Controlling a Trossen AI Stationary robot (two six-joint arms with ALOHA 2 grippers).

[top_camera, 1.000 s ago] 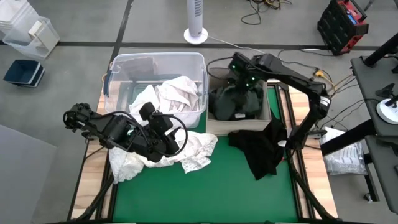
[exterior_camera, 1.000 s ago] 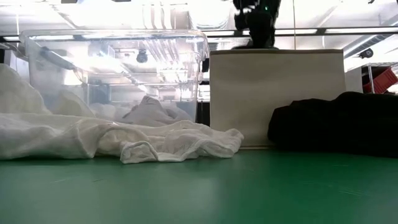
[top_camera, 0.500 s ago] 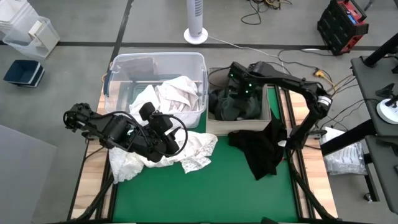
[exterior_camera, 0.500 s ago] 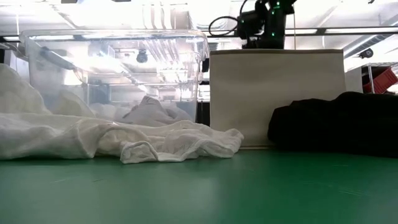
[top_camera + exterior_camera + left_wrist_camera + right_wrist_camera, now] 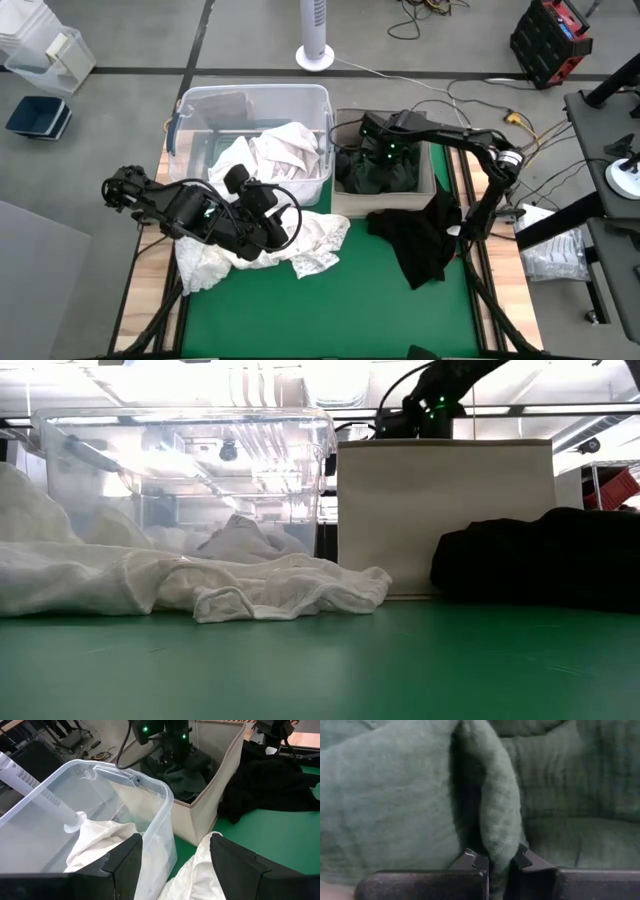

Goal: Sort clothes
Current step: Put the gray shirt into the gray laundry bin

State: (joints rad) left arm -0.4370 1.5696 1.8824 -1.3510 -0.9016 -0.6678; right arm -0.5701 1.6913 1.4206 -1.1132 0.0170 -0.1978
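Note:
My right gripper [image 5: 386, 152] is down inside the beige fabric box [image 5: 345, 203], shut on a dark green garment [image 5: 372, 176] that lies heaped in the box. My left gripper [image 5: 175, 865] stands open over a white garment [image 5: 312, 245] spread on the green mat, next to the clear plastic bin [image 5: 250, 92]. More white clothes [image 5: 285, 150] lie in the bin and hang over its near wall. A black garment [image 5: 425, 240] lies on the mat against the box's near right corner. My left gripper: I cannot tell whether its spread fingers touch the white garment below them. My right gripper pinches a raised fold of the green garment [image 5: 499, 849] between its two fingertips [image 5: 472, 860]. It comes from above, slanting down into the box. The rest of the garment rests in the box, slack.
The green mat [image 5: 350, 310] has free room toward the table's near edge. A white fan base [image 5: 314, 57] stands on the floor beyond the bin. Cables and a red case lie beyond the table's far right.
My right gripper has gone down into the beige box and a little toward the table's near and left side, still shut on the green garment. The garment has stayed in the box.

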